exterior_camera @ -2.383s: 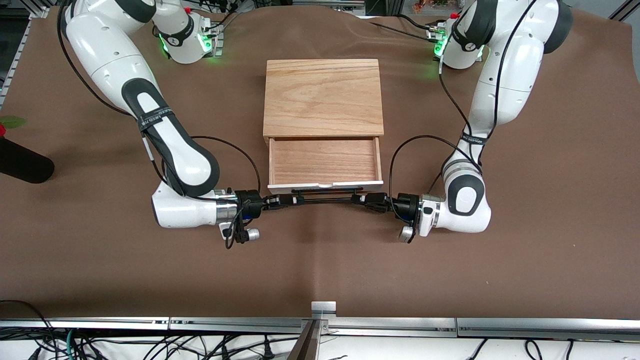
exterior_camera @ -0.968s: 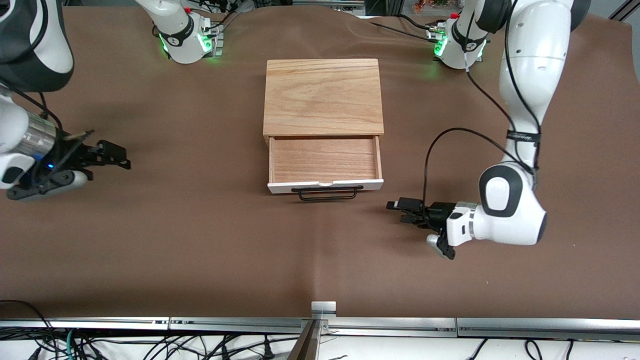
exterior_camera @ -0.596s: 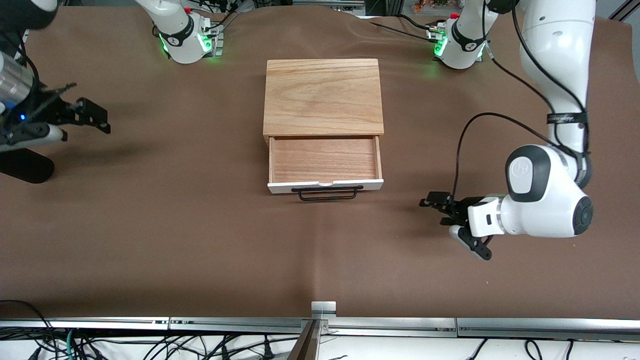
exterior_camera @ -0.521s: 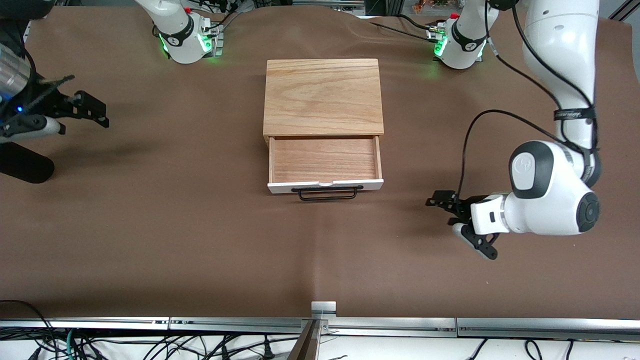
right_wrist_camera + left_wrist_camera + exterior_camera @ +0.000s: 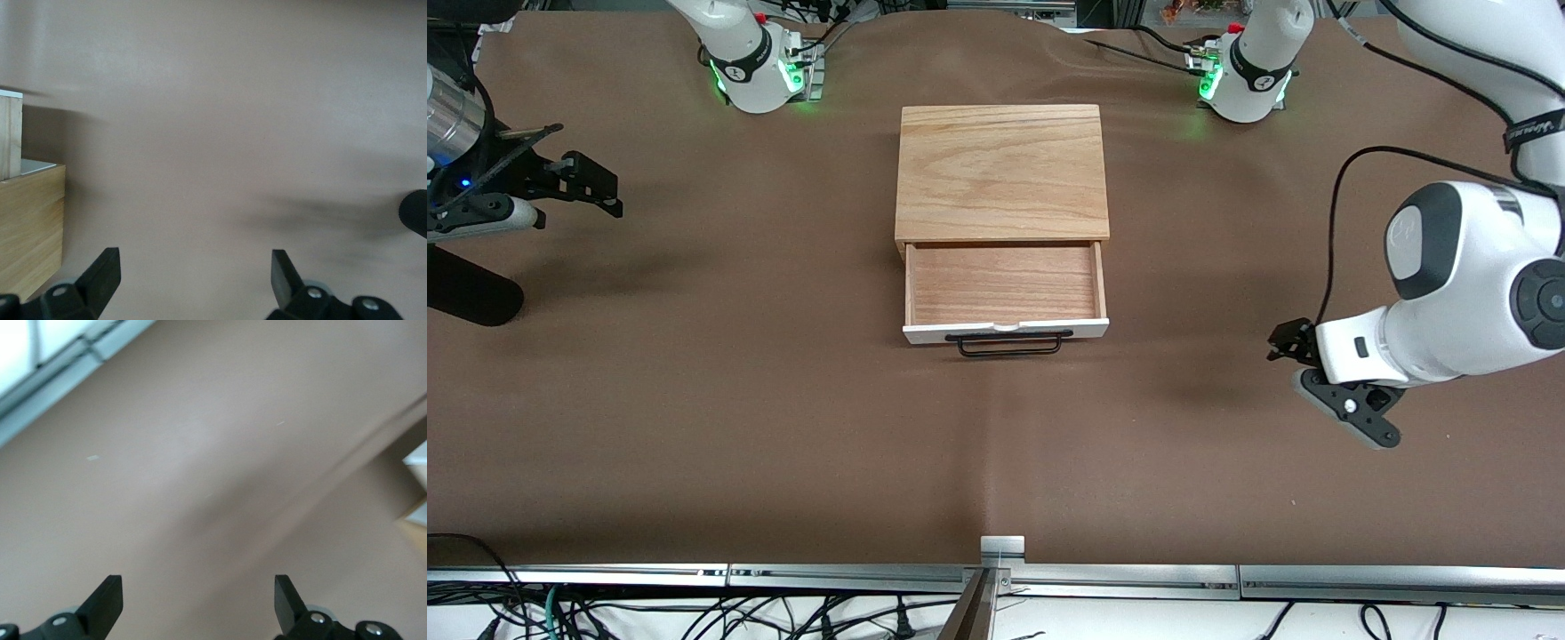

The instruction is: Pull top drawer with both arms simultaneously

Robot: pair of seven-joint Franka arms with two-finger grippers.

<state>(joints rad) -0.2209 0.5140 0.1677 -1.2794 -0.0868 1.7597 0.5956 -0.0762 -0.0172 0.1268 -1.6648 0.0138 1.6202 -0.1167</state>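
Both jaws wide open and empty, left gripper (image 5: 1288, 342) up over bare cloth at the left arm's end, right gripper (image 5: 596, 188) likewise at the right arm's end, top drawer (image 5: 1005, 293) pulled out of the box (image 5: 1001, 173) at table centre, handle (image 5: 1009, 343) untouched

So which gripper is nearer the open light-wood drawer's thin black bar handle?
Left. The left gripper hangs beside the handle, toward its own end; the right gripper is over the table's right-arm end, much farther off.
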